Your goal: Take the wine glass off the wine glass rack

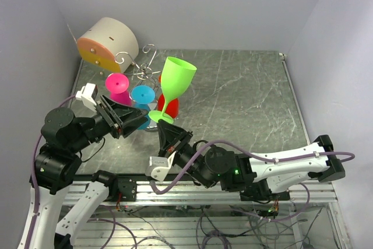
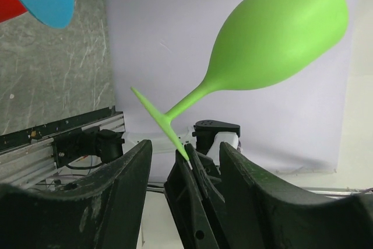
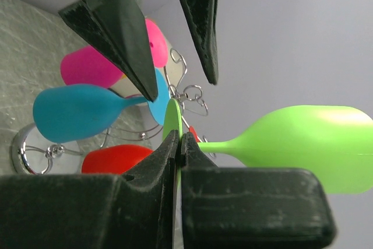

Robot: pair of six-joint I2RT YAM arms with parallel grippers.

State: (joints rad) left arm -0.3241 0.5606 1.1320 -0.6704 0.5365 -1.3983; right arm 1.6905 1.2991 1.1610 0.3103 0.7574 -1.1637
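The green wine glass (image 1: 176, 79) is held by its foot, bowl up and tilted, just right of the silver wire rack (image 1: 144, 65). My right gripper (image 1: 165, 127) is shut on the rim of the foot; the right wrist view shows the fingertips pinching the thin green disc (image 3: 173, 118). My left gripper (image 1: 140, 119) is open and empty beside the foot. In the left wrist view its fingers (image 2: 119, 190) stand on either side of the right gripper, below the green glass (image 2: 280, 33). Pink (image 1: 118, 83), blue (image 1: 143, 94) and red (image 1: 170, 107) glasses hang on the rack.
A beige cylinder with an orange face (image 1: 108, 42) stands at the back left, next to the rack. The rack's shiny round base (image 3: 26, 153) rests on the grey marbled table (image 1: 233, 91). Grey walls close in on three sides.
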